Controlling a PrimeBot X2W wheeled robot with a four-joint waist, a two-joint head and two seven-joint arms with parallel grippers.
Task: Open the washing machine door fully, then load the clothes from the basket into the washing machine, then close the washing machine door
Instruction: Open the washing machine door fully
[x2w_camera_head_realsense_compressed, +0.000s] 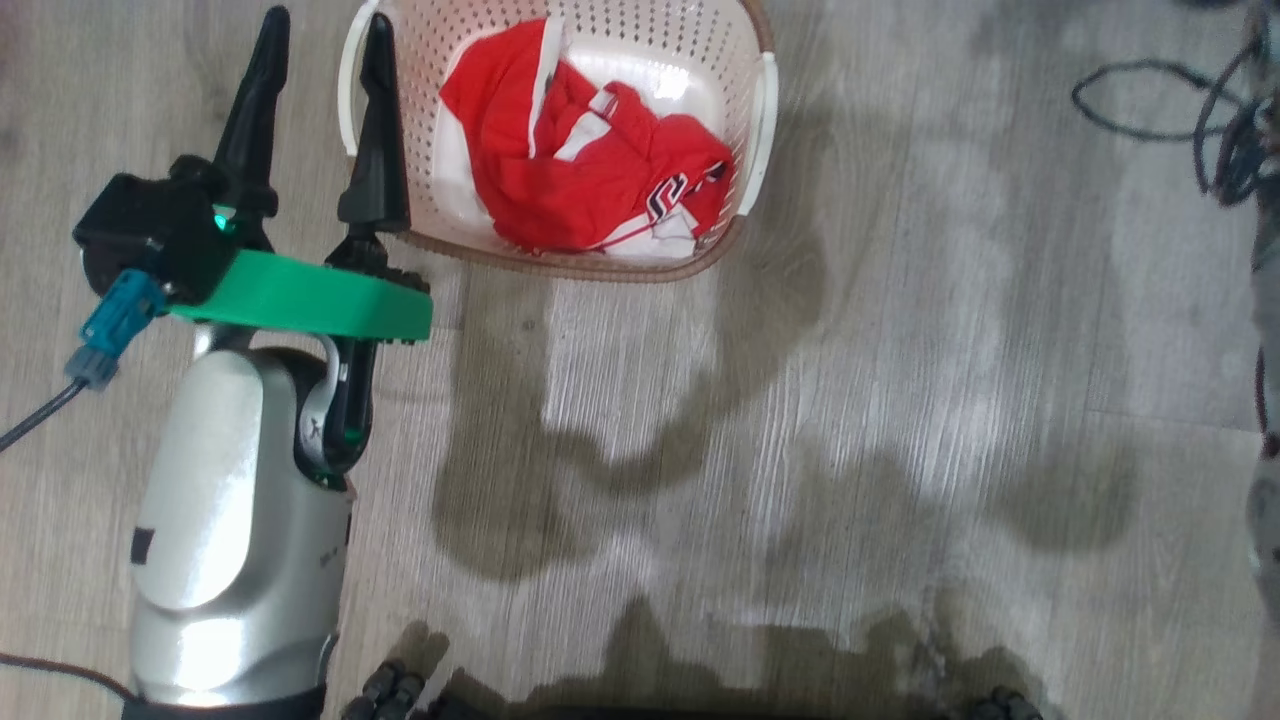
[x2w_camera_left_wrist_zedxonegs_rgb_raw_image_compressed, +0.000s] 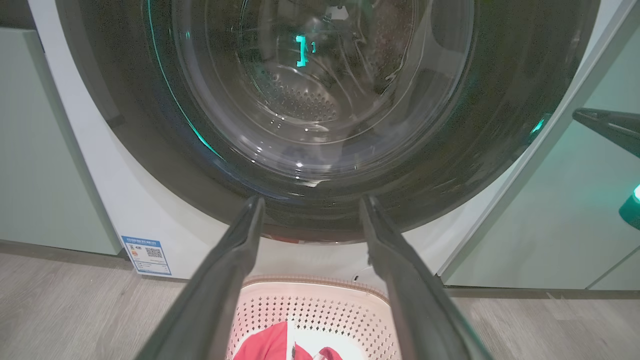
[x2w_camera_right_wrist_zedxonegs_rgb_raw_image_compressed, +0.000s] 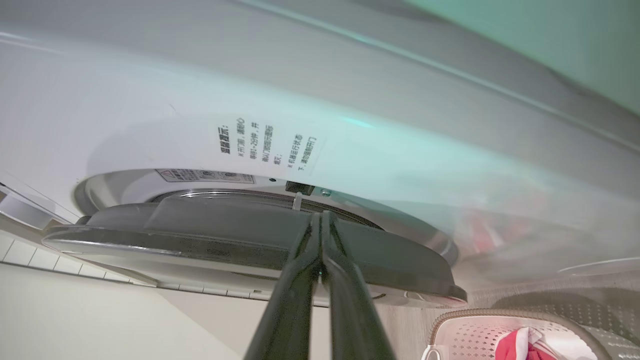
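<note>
The small cream plastic laundry basket (x2w_camera_head_realsense_compressed: 600, 268) with perforated walls and a brown rim holds one thing: a crumpled bright red mesh jersey (x2w_camera_head_realsense_compressed: 590, 170) with white trim and a black-and-white emblem. It lies across the basket's middle and right, leaving a patch of pale floor bare at the back. The left gripper (x2w_camera_head_realsense_compressed: 326, 25) hangs over the basket's left side by the white handle (x2w_camera_head_realsense_compressed: 345, 90), its two long dark fingers spread wide apart with nothing between them.

Just beyond the basket stands the white front-loading washing machine (x2w_camera_left_wrist_zedxonegs_rgb_raw_image_compressed: 165, 215). Its big round door (x2w_camera_left_wrist_zedxonegs_rgb_raw_image_compressed: 475, 150) has a glossy black rim and a bulging clear glass bowl. Through the glass the perforated steel drum shows under reflections, and what lies inside is hard to make out.

Above the basket in the right wrist view, the right gripper (x2w_camera_right_wrist_zedxonegs_rgb_raw_image_compressed: 320, 216) has its fingers pressed together, their tips at the door's edge. I cannot tell whether they touch it or whether the door is latched.

The basket's far rim is cut off in the head view, and the wrist views catch only part of the basket.
</note>
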